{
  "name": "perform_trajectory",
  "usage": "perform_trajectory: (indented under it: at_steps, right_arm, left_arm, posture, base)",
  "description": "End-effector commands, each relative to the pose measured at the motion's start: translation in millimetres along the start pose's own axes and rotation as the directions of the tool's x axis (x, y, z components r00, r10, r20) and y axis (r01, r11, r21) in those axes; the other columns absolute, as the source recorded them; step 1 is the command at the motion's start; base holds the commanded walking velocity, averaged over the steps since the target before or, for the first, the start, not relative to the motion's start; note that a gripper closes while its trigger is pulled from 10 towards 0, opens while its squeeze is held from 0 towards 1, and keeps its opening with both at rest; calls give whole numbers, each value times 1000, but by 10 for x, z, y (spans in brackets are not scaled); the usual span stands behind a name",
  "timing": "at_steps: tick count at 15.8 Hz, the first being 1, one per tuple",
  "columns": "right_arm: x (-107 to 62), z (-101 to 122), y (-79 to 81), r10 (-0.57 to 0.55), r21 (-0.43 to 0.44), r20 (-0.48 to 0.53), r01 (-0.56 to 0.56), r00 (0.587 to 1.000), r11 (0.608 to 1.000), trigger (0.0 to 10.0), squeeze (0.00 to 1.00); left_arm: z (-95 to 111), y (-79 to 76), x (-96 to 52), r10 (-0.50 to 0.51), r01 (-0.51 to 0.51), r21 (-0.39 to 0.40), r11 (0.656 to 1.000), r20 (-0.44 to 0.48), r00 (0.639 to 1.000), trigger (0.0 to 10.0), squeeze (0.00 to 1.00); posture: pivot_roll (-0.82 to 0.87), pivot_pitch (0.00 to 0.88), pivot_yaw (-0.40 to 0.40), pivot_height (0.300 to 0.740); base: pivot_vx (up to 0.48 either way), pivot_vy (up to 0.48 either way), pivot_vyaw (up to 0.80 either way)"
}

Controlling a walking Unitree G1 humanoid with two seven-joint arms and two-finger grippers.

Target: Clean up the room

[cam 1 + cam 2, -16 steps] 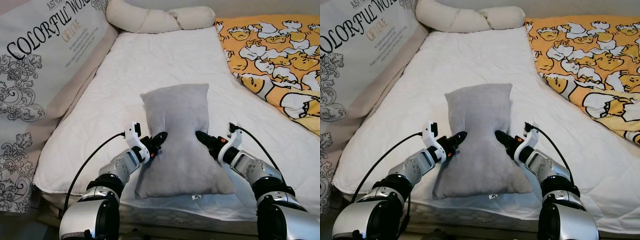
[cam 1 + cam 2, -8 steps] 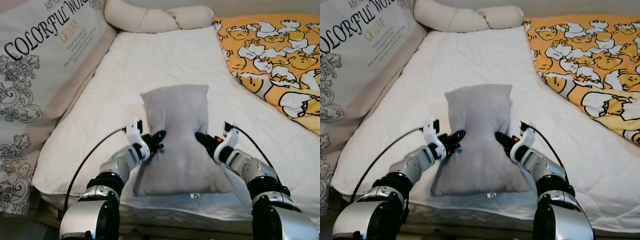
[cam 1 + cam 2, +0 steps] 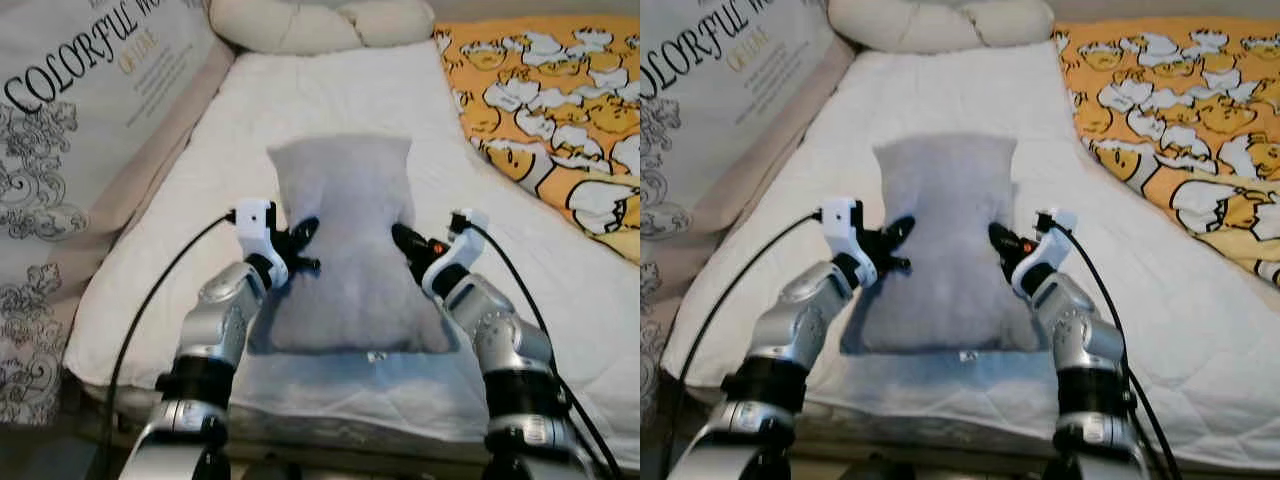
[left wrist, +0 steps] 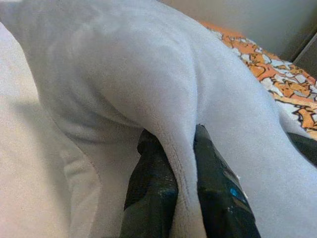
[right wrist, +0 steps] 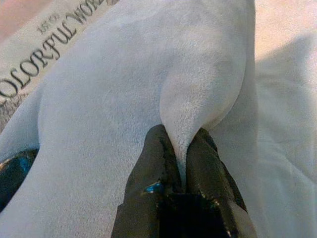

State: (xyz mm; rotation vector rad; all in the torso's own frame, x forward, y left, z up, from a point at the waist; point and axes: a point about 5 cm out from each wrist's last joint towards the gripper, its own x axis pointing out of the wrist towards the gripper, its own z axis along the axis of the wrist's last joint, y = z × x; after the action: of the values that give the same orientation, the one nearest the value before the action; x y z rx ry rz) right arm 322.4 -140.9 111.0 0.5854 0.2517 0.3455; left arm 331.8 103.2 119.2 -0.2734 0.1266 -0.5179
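Note:
A grey pillow (image 3: 345,230) hangs between my two arms, lifted off the white mattress (image 3: 330,100) at the near edge of the bed. My left gripper (image 3: 303,238) is shut on a fold of the pillow's left side, and the left wrist view shows the fold pinched between its black fingers (image 4: 151,186). My right gripper (image 3: 402,243) is shut on the pillow's right side; in the right wrist view the grey fabric (image 5: 148,89) is squeezed between its fingers (image 5: 153,158).
A large printed cushion (image 3: 90,110) leans along the bed's left side. A cream bolster (image 3: 310,22) lies at the head. An orange cartoon-print blanket (image 3: 550,110) covers the right part. The mattress beyond the pillow is bare.
Both grippers have risen and drawn the grey pillow up off the mattress; its lower edge now casts a shadow on the sheet. The camera has tilted a little.

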Motion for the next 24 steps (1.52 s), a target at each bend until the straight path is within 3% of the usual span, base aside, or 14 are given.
perform_trajectory:
  at_steps: [1, 2, 3, 4, 5, 7, 9, 13, 15, 24]
  right_arm:
    - [-40, 144, 172, 28, -24, 58, -27, 998, 999, 0, 0]
    - [-57, 179, 195, 21, -57, 83, -16, 996, 998, 0, 0]
    - [-86, 278, 261, 41, -151, 200, -11, 979, 989, 0, 0]
    - [-119, 297, 287, 34, -273, 222, 29, 975, 962, 4863, 0]
    - [-161, 254, 274, -1, -371, 188, 72, 982, 926, 10000, 0]
    - [-255, 208, 279, -24, -387, 179, 93, 984, 917, 10000, 0]
    - [-313, 163, 282, -38, -418, 194, 117, 980, 901, 10000, 0]
    - [-414, 136, 251, -115, -358, 233, 196, 966, 913, 10000, 0]
    - [-442, 105, 214, -130, -406, 231, 217, 964, 888, 10000, 0]
    - [-380, 53, 201, -153, -371, 194, 216, 969, 903, 10000, 0]
  left_arm:
    - [152, -77, -29, 0, -6, 119, 993, 51, 999, 1647, 0]
    - [169, -85, -46, 6, -13, 121, 993, 58, 998, 1647, 0]
    - [224, -102, -86, 20, -30, 120, 992, 86, 996, 3765, 0]
    - [308, -92, -130, 72, -102, 221, 970, 141, 987, 10000, 0]
    - [313, -99, -178, 70, -96, 249, 964, 111, 991, 10000, 0]
    - [368, -129, -276, 71, -113, 333, 936, 137, 988, 10000, 0]
    - [344, -134, -316, 105, -138, 319, 937, 119, 987, 10000, 0]
    - [283, -175, -349, 117, -143, 327, 934, 97, 988, 10000, 0]
    - [275, -197, -353, 130, -151, 330, 932, 86, 988, 10000, 0]
    - [273, -186, -338, 139, -154, 365, 918, 66, 988, 10000, 0]
  posture:
    - [24, 0, 80, 740]
    - [22, 0, 80, 740]
    - [19, 0, 77, 740]
    - [17, 0, 74, 740]
    - [17, 0, 69, 740]
    - [22, 0, 67, 740]
    - [18, 0, 68, 740]
    - [1, 0, 76, 740]
    - [0, 0, 82, 740]
    - [22, 0, 64, 740]
  base:
    - [0, 0, 0]
    - [0, 0, 0]
    - [0, 0, 0]
    - [0, 0, 0]
    - [0, 0, 0]
    - [0, 0, 0]
    - [0, 0, 0]
    - [0, 386, 0]
    - [0, 448, 0]
    - [0, 447, 0]
